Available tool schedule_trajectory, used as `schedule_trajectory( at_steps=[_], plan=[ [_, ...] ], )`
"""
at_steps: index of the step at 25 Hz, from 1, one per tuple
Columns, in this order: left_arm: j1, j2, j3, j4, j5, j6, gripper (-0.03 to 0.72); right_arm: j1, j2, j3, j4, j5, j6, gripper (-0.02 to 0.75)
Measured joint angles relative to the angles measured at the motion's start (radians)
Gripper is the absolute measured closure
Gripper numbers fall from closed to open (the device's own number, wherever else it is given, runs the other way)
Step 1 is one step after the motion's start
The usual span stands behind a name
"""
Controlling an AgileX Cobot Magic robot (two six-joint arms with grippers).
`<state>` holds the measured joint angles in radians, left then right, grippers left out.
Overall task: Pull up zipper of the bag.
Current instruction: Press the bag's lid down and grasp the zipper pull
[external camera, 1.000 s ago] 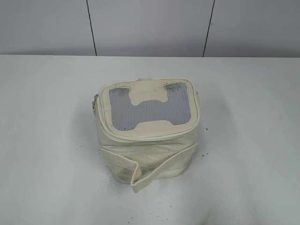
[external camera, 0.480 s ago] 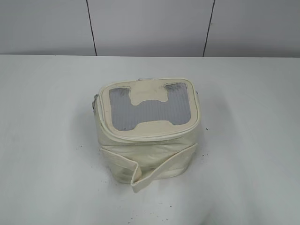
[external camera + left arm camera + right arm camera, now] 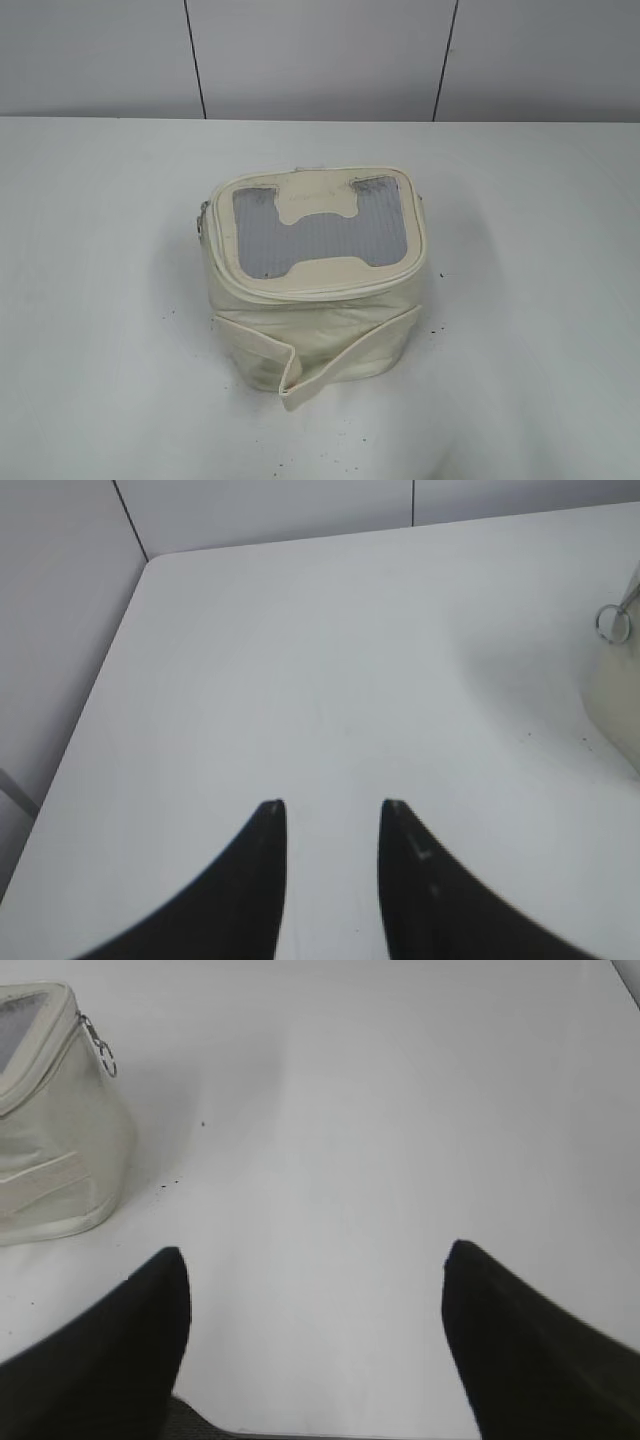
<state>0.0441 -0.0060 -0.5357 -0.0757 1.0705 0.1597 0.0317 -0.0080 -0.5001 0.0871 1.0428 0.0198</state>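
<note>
The left pincer (image 3: pixel 330 810) hovers narrowly parted and empty; the right pincer (image 3: pixel 315 1260) is spread wide. The bag (image 3: pixel 315 280) sits mid-table (image 3: pixel 520 300), untouched. The approach comes first: reach a zipper pull ring (image 3: pixel 612 623) and pinch it.

1. One small boxy cream-white fabric bag (image 3: pixel 315 285) sits on one white worktop (image 3: pixel 100 300).
2. One grey mesh top panel (image 3: pixel 322 240) covers the bag's top, bone-shaped, with cream fabric around it.
3. One loose cream band (image 3: pixel 320 350) crosses the bag's front.
4. Two small silver metal zipper pulls with rings show: one (image 3: pixel 612 622) in the left wrist view, one (image 3: pixel 101 1048) in the right wrist view.
5. Two black grippers appear: left gripper (image 3: pixel 330 815), right gripper (image 3: pixel 315 1265).
</note>
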Motion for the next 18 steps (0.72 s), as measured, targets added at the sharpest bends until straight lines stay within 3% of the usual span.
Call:
schedule_trajectory(
  at_steps=[7, 12, 16, 18],
  plan=[
    [-0.064, 0.015, -0.005, -0.057, -0.011, 0.0, 0.444, 0.0, 0.0, 0.0, 0.085, -0.003, 0.0, 0.153],
    [-0.09, 0.133, -0.028, -0.126, -0.18, 0.0, 0.444, 0.0, 0.061, -0.006, 0.094, -0.023, 0.0, 0.153],
    [-0.09, 0.297, -0.028, -0.241, -0.304, 0.005, 0.444, 0.001, 0.211, -0.016, 0.115, -0.145, -0.062, 0.153],
    [-0.09, 0.395, -0.037, -0.341, -0.346, 0.079, 0.444, 0.021, 0.28, -0.018, 0.147, -0.21, -0.096, 0.153]
  ],
)
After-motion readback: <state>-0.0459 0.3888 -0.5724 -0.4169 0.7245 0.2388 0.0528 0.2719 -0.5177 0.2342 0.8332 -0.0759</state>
